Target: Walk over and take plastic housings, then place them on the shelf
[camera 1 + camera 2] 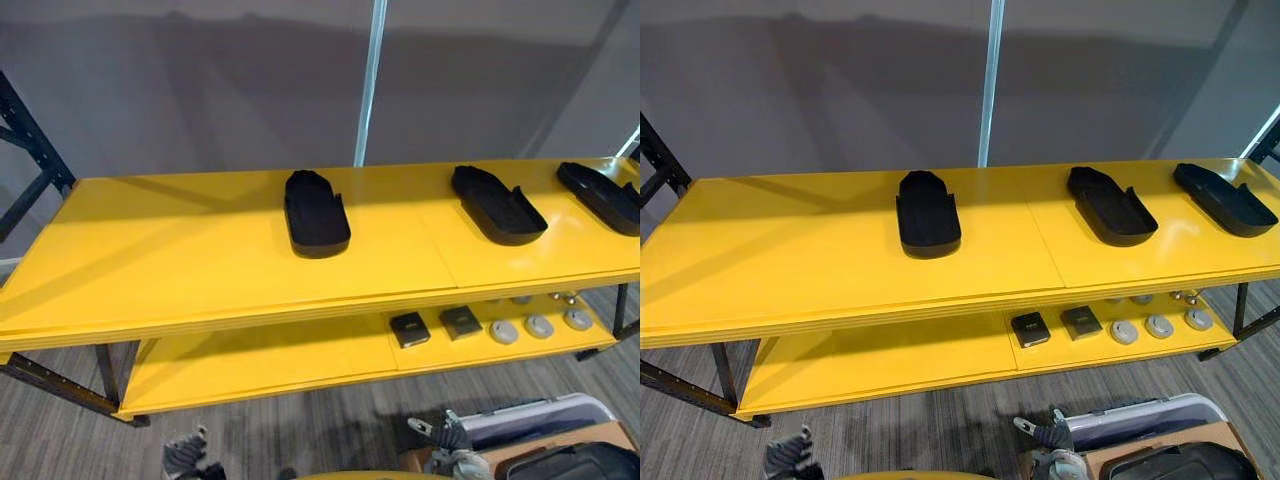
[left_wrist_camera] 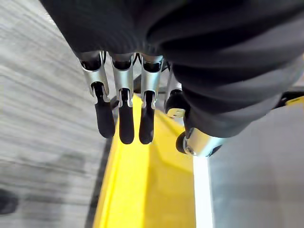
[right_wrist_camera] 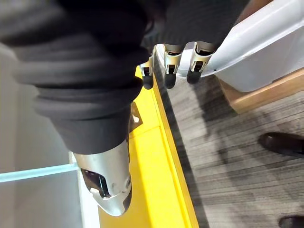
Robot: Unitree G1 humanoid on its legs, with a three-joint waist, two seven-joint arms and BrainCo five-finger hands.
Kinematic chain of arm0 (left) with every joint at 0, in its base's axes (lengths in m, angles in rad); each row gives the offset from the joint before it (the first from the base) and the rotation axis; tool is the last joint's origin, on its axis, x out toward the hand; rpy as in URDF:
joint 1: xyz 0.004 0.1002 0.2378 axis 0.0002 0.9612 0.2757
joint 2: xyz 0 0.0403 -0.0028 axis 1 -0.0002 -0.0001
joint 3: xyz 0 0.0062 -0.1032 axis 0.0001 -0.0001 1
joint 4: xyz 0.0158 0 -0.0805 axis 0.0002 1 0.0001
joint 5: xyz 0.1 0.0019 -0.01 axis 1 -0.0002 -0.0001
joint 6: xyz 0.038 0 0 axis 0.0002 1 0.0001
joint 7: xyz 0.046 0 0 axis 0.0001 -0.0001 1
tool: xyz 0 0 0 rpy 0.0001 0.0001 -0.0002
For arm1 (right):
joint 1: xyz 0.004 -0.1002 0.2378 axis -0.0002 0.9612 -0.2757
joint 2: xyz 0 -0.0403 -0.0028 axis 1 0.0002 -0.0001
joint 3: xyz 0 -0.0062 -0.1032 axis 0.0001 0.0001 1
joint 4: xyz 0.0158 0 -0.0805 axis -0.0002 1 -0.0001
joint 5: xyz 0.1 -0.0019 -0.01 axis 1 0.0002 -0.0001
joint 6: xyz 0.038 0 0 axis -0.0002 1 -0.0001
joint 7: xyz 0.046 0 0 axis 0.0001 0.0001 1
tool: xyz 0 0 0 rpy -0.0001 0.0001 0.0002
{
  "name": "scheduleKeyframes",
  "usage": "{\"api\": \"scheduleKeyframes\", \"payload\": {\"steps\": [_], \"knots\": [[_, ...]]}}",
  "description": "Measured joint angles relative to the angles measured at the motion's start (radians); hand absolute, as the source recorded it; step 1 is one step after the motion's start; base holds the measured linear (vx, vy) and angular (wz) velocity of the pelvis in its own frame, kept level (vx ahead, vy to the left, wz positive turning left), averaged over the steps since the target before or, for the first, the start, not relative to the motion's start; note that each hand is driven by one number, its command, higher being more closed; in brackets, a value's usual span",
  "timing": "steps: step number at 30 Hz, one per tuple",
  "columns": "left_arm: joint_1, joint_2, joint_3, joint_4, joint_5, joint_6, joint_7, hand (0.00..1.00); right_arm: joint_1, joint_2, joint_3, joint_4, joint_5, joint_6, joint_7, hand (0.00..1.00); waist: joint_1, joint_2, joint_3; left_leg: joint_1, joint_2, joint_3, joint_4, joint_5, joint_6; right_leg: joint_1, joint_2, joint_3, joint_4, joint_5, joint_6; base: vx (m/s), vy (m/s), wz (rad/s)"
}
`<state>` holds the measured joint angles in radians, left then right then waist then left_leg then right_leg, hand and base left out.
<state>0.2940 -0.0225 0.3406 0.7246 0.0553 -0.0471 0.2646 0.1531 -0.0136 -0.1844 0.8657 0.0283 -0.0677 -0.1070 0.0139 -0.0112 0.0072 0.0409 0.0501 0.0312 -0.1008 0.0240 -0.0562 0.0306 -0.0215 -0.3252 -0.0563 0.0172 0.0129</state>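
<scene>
The left hand hangs with its fingers straight, close together and holding nothing. The right hand is also empty, its fingers loosely relaxed. Just past both sets of fingertips runs the yellow edge of the shelf, and below them is grey striped carpet.

Beside the right hand sits a pale smooth tray on a brown cardboard box. A person's shoe is further out on the carpet.

Up and ahead of both hands, the top board carries three housings. The first housing lies between the hands' lines. The second housing and the third housing lie off to the right hand's side. Each is a matte black, shallow, elongated shell with a thin raised rim and one rounded end.

The lower board holds small dark square parts and grey round discs.

The risks, as I judge them:
- The board is glossy, so a housing nudged during placement could slide.
- The third housing sits close to the board's end and could be pushed off.
- A thin rim gives the fingers little to hold, so a loose pinch may slip.
- A hand swinging this near the shelf edge could knock it.
</scene>
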Motion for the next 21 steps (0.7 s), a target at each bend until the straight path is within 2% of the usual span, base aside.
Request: {"api": "scheduleKeyframes", "payload": {"steps": [8,11,16,18,21], "knots": [[-0.06,0.047,-0.1,0.055,0.037,-0.001,-0.021,0.0,-0.04,-0.03,-0.004,0.034,0.0,0.0,-0.006,0.0,-0.004,0.019,0.015,0.017,0.001,0.037,0.006,-0.01,-0.008,-0.004,0.004,0.05,-0.001,-0.001,0.0,0.06,0.016,-0.16],[-0.082,0.053,-0.116,0.07,0.039,-0.003,-0.024,0.0,-0.05,-0.034,-0.004,0.034,0.0,0.0,-0.007,0.0,-0.006,0.016,0.021,0.022,0.001,0.047,0.013,-0.021,-0.006,-0.002,0.005,0.062,0.001,0.0,-0.002,0.06,0.023,-0.15],[-0.101,0.056,-0.135,0.069,0.039,-0.004,-0.023,0.0,-0.088,-0.036,-0.004,0.018,0.0,-0.003,-0.024,0.0,-0.003,0.012,0.063,-0.045,-0.006,0.058,0.192,-0.119,0.006,-0.034,0.0,0.117,0.04,-0.001,-0.001,0.04,0.043,-0.25],[-0.106,0.053,-0.139,0.069,0.039,-0.006,-0.023,0.0,-0.093,-0.033,-0.004,0.01,0.0,-0.003,-0.024,0.0,-0.002,0.012,0.065,-0.063,-0.01,0.045,0.214,-0.127,0.015,-0.06,-0.004,0.139,0.058,0.0,-0.001,-0.02,0.047,-0.44],[-0.121,0.035,-0.138,0.055,0.039,-0.006,-0.022,0.0,-0.095,-0.03,-0.003,-0.068,-0.002,-0.003,-0.024,0.0,-0.003,0.014,0.086,-0.072,-0.007,0.079,0.282,-0.175,0.025,-0.093,-0.006,0.203,0.11,-0.001,0.003,-0.08,0.074,-0.64]]}}
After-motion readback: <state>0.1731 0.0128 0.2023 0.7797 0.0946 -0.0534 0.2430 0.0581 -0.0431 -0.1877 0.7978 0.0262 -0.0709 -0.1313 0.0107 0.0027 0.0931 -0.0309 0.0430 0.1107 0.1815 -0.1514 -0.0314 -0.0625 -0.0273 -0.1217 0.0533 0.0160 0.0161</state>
